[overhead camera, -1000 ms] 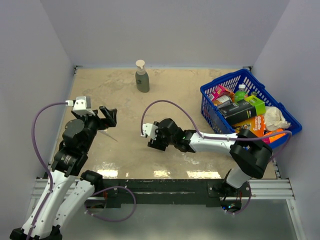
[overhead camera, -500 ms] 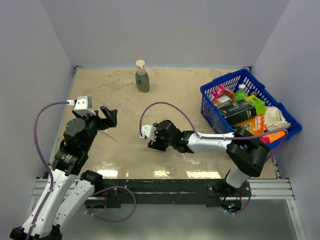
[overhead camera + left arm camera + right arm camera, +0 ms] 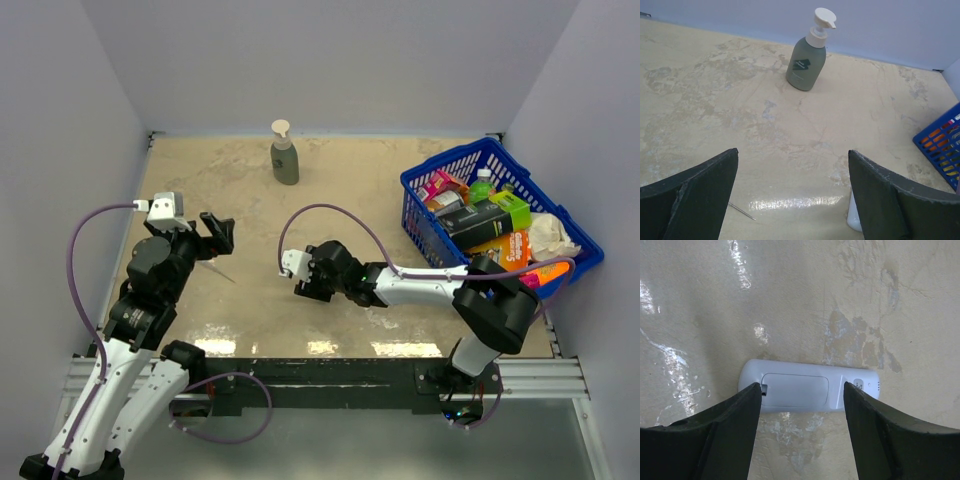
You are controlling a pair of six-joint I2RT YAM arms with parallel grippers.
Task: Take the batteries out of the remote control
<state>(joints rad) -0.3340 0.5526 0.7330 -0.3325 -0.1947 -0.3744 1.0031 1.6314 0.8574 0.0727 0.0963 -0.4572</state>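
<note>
While the right tool (image 3: 802, 390) gapes empty, the whitish remote control (image 3: 810, 385) lies cover-side up.

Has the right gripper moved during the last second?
Yes, slightly. In the top view the right gripper has crept to the left, away from the blue basket, which stays in its place.
</note>
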